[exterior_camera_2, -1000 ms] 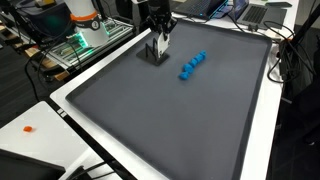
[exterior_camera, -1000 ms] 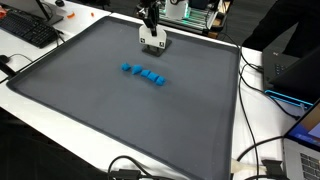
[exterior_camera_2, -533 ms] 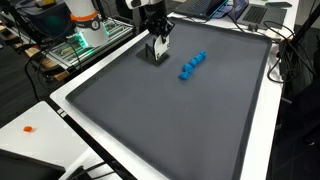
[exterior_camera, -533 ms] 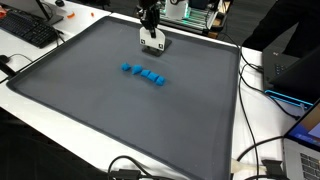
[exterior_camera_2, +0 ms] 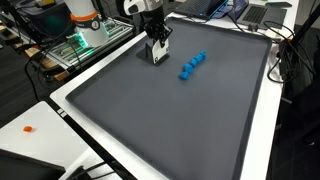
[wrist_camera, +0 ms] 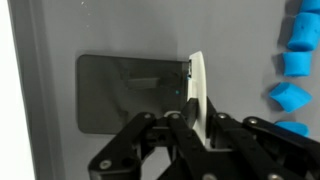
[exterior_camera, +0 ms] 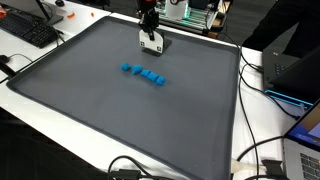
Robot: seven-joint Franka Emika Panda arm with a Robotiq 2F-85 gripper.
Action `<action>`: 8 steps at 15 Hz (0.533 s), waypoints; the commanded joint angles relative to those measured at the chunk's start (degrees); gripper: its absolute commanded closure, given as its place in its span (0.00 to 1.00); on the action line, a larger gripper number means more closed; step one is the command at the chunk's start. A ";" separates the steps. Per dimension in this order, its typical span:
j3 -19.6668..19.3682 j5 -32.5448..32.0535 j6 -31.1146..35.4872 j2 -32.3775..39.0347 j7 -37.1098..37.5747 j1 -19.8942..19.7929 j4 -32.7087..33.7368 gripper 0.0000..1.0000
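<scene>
Gripper (exterior_camera: 150,34) sits at the far edge of the worktop (exterior_camera: 90,105), closed down on a thin white plate (exterior_camera: 152,43). Wrist view: fingers (wrist_camera: 160,135) nearly together, pinching the thin white plate edge-on, with a flat dark base to one side of it. So it is a narrow pinch with only the plate's thickness between the pads.

Plate also shows under the gripper (exterior_camera_2: 155,40) in an exterior view, white with a flat dark base at its foot (exterior_camera_2: 158,54), maybe a little tilted. Can't tell if its lower edge touches the worktop or hangs just above it.

Row of blue blocks (exterior_camera: 143,74) lies near the middle of the worktop, apart from the plate and loosely in a line. Same row (exterior_camera_2: 193,64) is beside the plate in an exterior view, and some blocks (wrist_camera: 293,62) run down the wrist view's edge. None are touched.

Step in hand, as I judge it: the plate is grasped and being handled. Grasp looks done.

The next move calls for a firm pinch, since a narrow hold lets the plate swing or slip. Move slowly, keep it level, and keep clear of the blocks unless placing next to them.
</scene>
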 commanded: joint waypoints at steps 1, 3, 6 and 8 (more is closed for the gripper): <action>-0.07 2.81 2.77 0.98 -0.56 -0.14 -0.84 0.98; -0.05 3.83 3.62 1.44 -0.77 -0.17 -0.79 0.98; -0.07 4.54 3.77 2.05 -0.89 -0.23 -0.71 0.98; -0.14 4.30 3.23 2.39 -0.76 -0.30 -0.67 0.98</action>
